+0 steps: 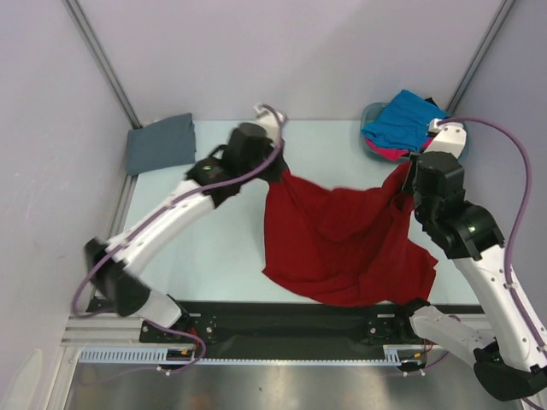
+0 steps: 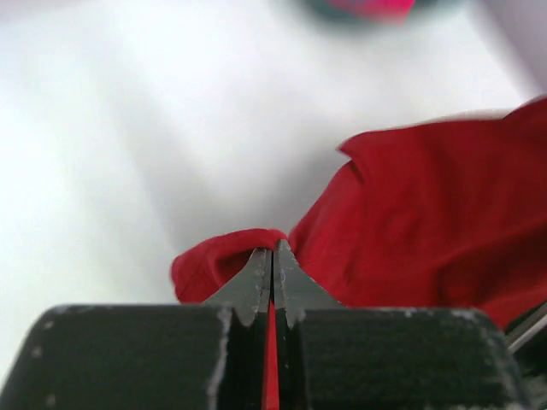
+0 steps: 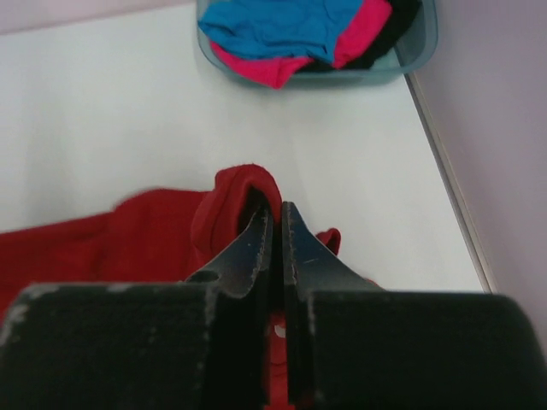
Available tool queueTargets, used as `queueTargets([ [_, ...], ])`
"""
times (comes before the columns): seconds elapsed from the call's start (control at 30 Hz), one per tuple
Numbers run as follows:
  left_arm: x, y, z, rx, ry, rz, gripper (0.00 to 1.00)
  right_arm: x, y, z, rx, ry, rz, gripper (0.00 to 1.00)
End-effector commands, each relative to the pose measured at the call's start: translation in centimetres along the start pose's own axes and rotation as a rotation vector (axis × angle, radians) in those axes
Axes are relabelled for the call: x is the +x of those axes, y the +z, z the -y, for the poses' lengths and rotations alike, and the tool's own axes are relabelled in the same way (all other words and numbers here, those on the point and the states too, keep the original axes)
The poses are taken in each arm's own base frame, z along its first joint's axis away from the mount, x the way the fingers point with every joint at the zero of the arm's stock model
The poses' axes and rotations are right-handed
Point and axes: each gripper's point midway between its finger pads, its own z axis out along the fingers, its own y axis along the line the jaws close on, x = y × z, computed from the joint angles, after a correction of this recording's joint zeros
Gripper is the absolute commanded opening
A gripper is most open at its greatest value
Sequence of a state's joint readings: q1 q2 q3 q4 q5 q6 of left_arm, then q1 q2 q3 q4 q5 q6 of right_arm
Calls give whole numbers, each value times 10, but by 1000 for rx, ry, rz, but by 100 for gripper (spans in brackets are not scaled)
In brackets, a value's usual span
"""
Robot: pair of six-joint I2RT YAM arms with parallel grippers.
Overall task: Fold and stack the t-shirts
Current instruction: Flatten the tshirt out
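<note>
The deep red t-shirt [image 1: 342,243] hangs spread between both grippers over the table's middle, its lower hem near the front edge. My left gripper [image 1: 280,169] is shut on its upper left corner; in the left wrist view the gripper [image 2: 273,249] pinches red cloth [image 2: 427,205]. My right gripper [image 1: 403,175] is shut on the upper right corner; in the right wrist view the gripper [image 3: 275,209] pinches the red shirt [image 3: 128,235]. The slate grey t-shirt [image 1: 161,143] lies folded at the back left. The bright blue [image 1: 402,120], hot pink [image 1: 389,154] and black shirts lie in the basket.
The teal plastic basket [image 1: 373,113] stands at the back right corner; it also shows in the right wrist view [image 3: 423,47] near the table's right edge. Grey walls and slanted frame posts enclose the table. A black rail runs along the front edge.
</note>
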State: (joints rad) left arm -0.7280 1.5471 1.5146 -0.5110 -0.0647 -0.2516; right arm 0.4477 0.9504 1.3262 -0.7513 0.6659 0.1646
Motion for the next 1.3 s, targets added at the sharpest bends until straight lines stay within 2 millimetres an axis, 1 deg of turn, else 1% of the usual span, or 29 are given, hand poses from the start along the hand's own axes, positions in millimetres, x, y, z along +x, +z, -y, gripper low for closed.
queueTargets([
  [0.0, -62, -92, -13, -64, 9, 199, 0, -44, -28, 3, -84, 56, 107, 0],
  [0.03, -71, -119, -14, -58, -2, 252, 0, -43, -31, -1, -116, 59, 101, 0],
  [0.1, -69, -144, -20, -76, -32, 278, 0, -50, -43, 3, -139, 92, 123, 0],
  [0.13, -69, -167, -22, -73, -47, 315, 1, -52, -49, 4, -157, 117, 136, 0],
  [0.17, -67, -181, -24, -74, -59, 335, 0, -54, -54, 6, -165, 135, 147, 0],
  [0.23, -59, -204, -31, -92, -85, 354, 0, -62, -71, 14, -197, 174, 194, 0],
  [0.27, -61, -229, -34, -89, -100, 401, 0, -65, -78, 14, -222, 188, 206, 0],
  [0.3, -53, -239, -38, -102, -107, 384, 0, -69, -88, 19, -236, 202, 227, 0],
  [0.37, -54, -265, -41, -100, -122, 417, 0, -76, -102, 20, -283, 218, 254, 0],
  [0.4, -52, -282, -42, -93, -133, 439, 0, -78, -107, 20, -302, 216, 261, 0],
  [0.47, -50, -305, -40, -60, -137, 462, 0, -85, -122, 25, -337, 229, 301, 0],
  [0.5, -49, -325, -40, -42, -156, 499, 0, -86, -127, 29, -340, 241, 312, 0],
  [0.53, -51, -341, -37, -16, -162, 523, 0, -90, -138, 34, -356, 256, 341, 0],
  [0.6, -52, -366, -35, 17, -172, 565, 0, -99, -155, 43, -379, 286, 388, 0],
  [0.63, -55, -388, -35, 36, -181, 610, 0, -102, -165, 49, -393, 306, 411, 0],
  [0.7, -52, -403, -31, 70, -180, 616, 0, -109, -180, 56, -411, 325, 442, 0],
  [0.73, -54, -418, -29, 94, -181, 646, 0, -110, -184, 55, -432, 326, 443, 0],
  [0.8, -49, -425, -27, 109, -173, 628, 0, -108, -185, 52, -447, 317, 428, 0],
  [0.83, -53, -439, -26, 118, -175, 653, 0, -105, -182, 44, -467, 308, 408, 0],
  [0.87, -53, -437, -26, 112, -175, 635, 0, -102, -177, 38, -477, 295, 391, 0],
  [0.93, -53, -439, -31, 88, -182, 635, 0, -89, -158, 26, -463, 267, 332, 0],
  [1.0, -55, -425, -40, 23, -189, 617, 2, -77, -137, 13, -449, 236, 272, 0],
  [1.07, -52, -391, -46, -43, -179, 538, 4, -56, -112, -5, -444, 201, 186, 0],
  [1.1, -53, -377, -51, -90, -180, 513, 5, -50, -106, -10, -442, 195, 164, 0],
  [1.13, -47, -353, -54, -126, -171, 455, 5, -35, -90, -13, -405, 180, 122, 0],
  [1.17, -46, -336, -56, -150, -162, 430, 5, -30, -83, -14, -383, 175, 109, 0],
  [1.2, -42, -300, -60, -199, -151, 374, 5, -25, -71, -15, -347, 168, 95, 0],
  [1.23, -41, -282, -60, -210, -141, 355, 4, -11, -59, -18, -322, 150, 63, 0],
  [1.27, -40, -263, -62, -232, -129, 330, 3, -6, -52, -19, -303, 144, 51, 0],
])
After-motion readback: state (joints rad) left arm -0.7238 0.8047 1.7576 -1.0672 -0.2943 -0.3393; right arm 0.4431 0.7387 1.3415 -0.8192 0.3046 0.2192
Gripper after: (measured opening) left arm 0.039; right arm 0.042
